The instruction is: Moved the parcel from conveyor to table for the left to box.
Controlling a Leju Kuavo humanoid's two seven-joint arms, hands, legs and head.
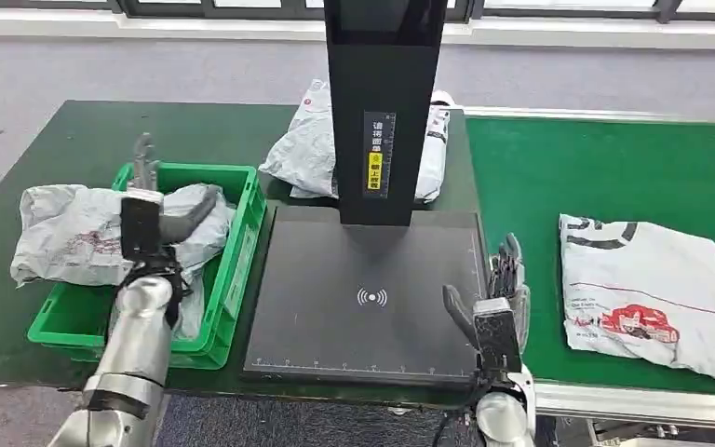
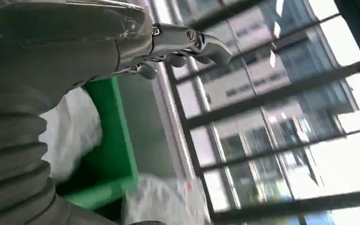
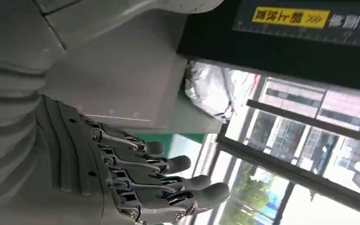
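Observation:
A white and grey parcel (image 1: 652, 293) with red print lies flat on the green conveyor (image 1: 605, 168) at the right. My right hand (image 1: 498, 298) hovers left of it, over the right edge of the black scanner plate (image 1: 363, 289), fingers straight and apart (image 3: 168, 178), holding nothing. A crumpled grey parcel (image 1: 65, 233) lies in and over the left rim of the green box (image 1: 242, 233). My left hand (image 1: 144, 214) is raised above that box with fingers pointing up and thumb out, empty; its fingertips (image 2: 187, 42) and the box wall (image 2: 117, 150) appear in the left wrist view.
A black scanner post (image 1: 382, 112) rises from the back of the plate. Another grey parcel (image 1: 312, 144) lies behind it on the dark green table (image 1: 65, 140). The conveyor's metal edge (image 1: 642, 400) runs along the front right. Windows lie beyond.

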